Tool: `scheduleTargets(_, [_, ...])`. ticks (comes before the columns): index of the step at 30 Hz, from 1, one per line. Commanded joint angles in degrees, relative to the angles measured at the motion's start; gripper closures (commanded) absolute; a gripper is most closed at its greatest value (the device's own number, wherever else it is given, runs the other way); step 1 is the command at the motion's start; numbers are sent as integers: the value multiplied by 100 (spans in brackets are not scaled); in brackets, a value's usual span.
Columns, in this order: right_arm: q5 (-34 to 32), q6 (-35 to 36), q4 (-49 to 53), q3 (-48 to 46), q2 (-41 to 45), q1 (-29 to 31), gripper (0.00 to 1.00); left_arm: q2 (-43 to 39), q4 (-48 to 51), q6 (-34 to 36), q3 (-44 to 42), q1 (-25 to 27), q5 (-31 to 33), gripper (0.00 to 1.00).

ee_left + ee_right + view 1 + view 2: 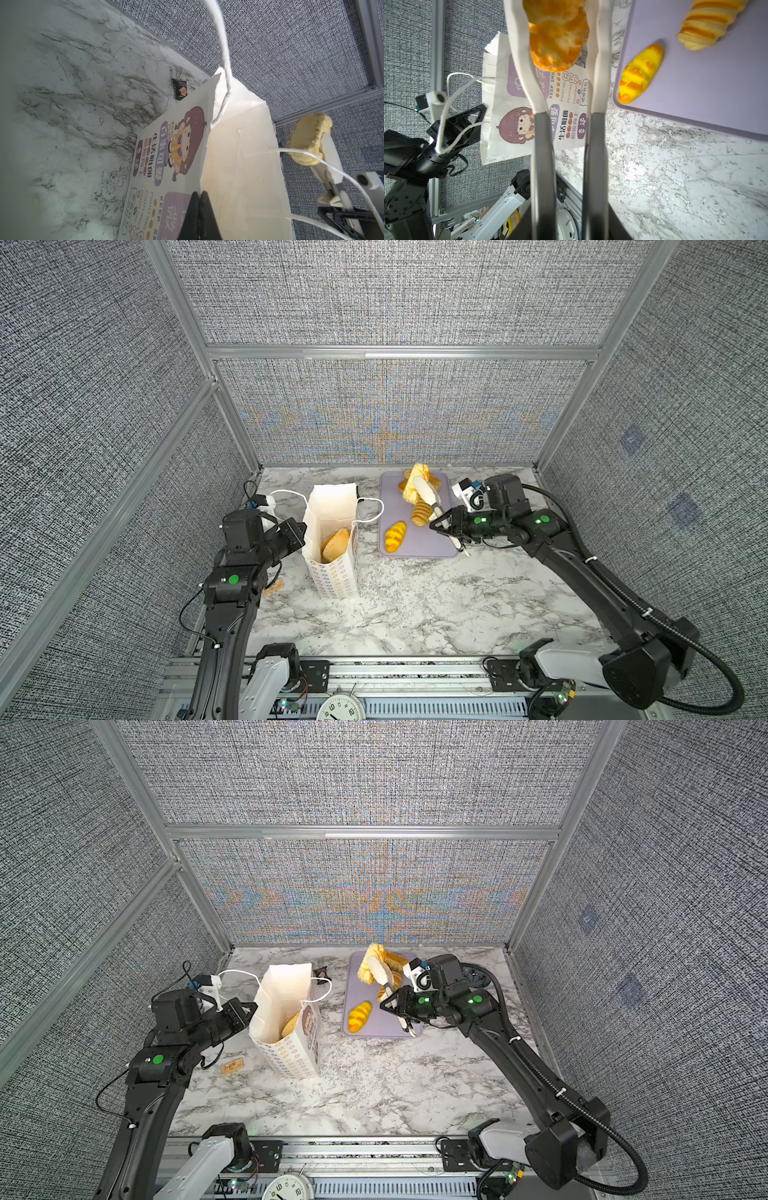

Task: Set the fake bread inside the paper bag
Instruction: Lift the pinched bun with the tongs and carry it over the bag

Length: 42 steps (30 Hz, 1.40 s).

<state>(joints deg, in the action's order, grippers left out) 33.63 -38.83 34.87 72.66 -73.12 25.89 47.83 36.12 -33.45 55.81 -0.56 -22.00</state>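
A marble-patterned table (415, 614) carries a flat lavender tray (424, 545) right of centre. White tongs (428, 492) slant above the tray's upper part. A small black packet (321, 972) lies near the back wall. A tan packet (232, 1065) lies at left, and a clock (340, 708) sits at bottom centre.

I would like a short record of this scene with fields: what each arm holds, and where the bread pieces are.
left gripper: shut on the paper bag wall; bag upright, open
right gripper: shut on tongs
tongs: pinch one fake bread, held in the air
in bag: at least one bun
on tray: yellow loaf, ridged pastry, another pastry at far end
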Motion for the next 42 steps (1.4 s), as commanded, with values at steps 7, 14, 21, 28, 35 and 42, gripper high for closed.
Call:
scheduleTargets(7, [-4, 283, 236, 687, 86, 258, 65, -19, -3, -8, 53, -11, 16, 100])
scheduleTargets(14, [7, 432, 160, 1001, 64, 552, 65, -20, 9, -12, 68, -10, 23, 100])
scheduleTargets(21, [-13, 617, 28, 1139, -45, 970, 65, -19, 8, -21, 70, -14, 27, 100])
scheduleTargets(28, [-59, 847, 96, 1486, -200, 1351, 65, -24, 17, -12, 70, -2, 20, 100])
scheduleTargets(35, [-358, 1108, 297, 1920, -415, 1808, 65, -46, 21, -12, 62, -6, 20, 100])
scheduleTargets(42, [-488, 1220, 506, 2197, -707, 2106, 65, -46, 28, -12, 70, -12, 14, 100])
